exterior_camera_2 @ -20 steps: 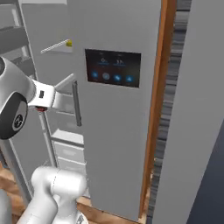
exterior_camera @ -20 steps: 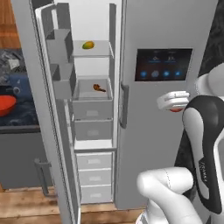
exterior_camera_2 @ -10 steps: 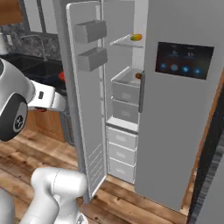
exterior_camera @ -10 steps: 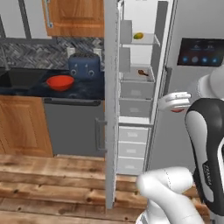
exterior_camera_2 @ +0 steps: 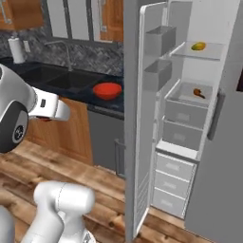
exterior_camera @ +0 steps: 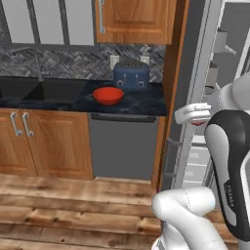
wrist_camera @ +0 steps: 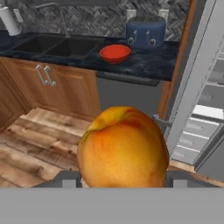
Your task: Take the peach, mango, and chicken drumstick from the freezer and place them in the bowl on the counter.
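Note:
The peach [wrist_camera: 124,148], round and orange-yellow with a red blush, sits between my gripper's [wrist_camera: 123,180] fingers, which are shut on it. In the left base view the hand [exterior_camera: 193,113] hovers beside the freezer's open door [exterior_camera: 188,141], right of the counter [exterior_camera: 134,105]. The red-orange bowl [exterior_camera: 108,94] [wrist_camera: 115,53] stands on the counter in front of the blue toaster, well ahead of the hand. In the right base view the mango [exterior_camera_2: 198,46] lies on an upper freezer shelf and the chicken drumstick [exterior_camera_2: 199,93] lies in the compartment below it.
A blue toaster [exterior_camera: 131,76] stands against the backsplash behind the bowl. A black sink [exterior_camera: 39,90] with a tap lies left of the bowl. The freezer door [exterior_camera_2: 142,118] stands open with its edge toward the counter. A paper roll [exterior_camera_2: 16,50] stands far left.
Both base views have swung left from the freezer toward the counter, so the camera moved. The peach stays in my gripper.

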